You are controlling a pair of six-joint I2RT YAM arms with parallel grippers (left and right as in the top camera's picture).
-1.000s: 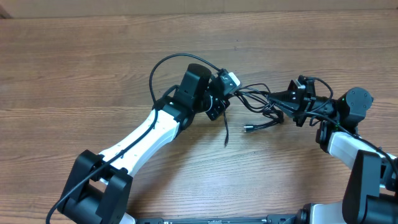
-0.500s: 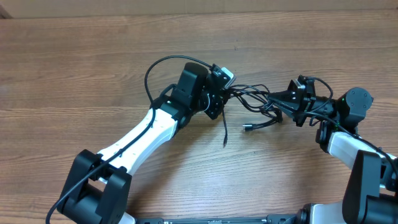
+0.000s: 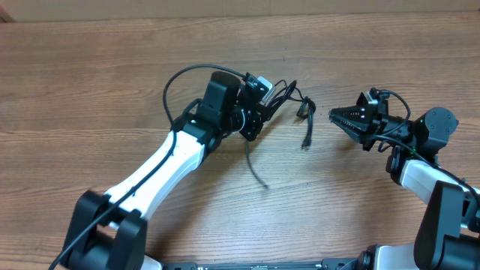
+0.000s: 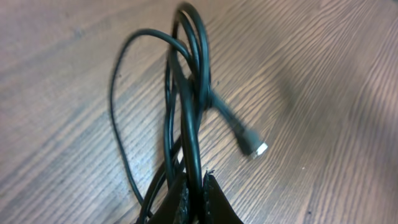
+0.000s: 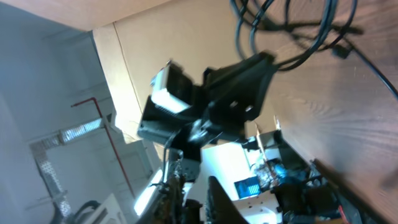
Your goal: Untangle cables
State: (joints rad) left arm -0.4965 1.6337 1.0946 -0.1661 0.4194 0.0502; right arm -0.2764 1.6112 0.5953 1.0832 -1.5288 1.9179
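Observation:
The cables (image 3: 288,93) are a bunch of thin black cords hanging from my left gripper (image 3: 264,105), which is shut on them. One cord ends in a plug (image 3: 306,142) hanging in the air and another tail (image 3: 255,169) trails toward the front. In the left wrist view the jaws (image 4: 194,186) pinch one cord of the looped cables (image 4: 186,93), and a plug end (image 4: 255,147) lies to the right. My right gripper (image 3: 335,115) is open and empty, apart from the cables and to their right. In the right wrist view its fingers (image 5: 205,199) hold nothing, and the cables (image 5: 280,25) show at the top.
The wooden table (image 3: 112,90) fills the view. A thicker black robot cable (image 3: 171,90) arcs over the left arm. The right arm's body (image 3: 431,127) and its own wiring sit at the right edge.
The cables have come out of my right gripper, which now stands open. My left gripper has moved left and slightly back, taking the whole bunch with it.

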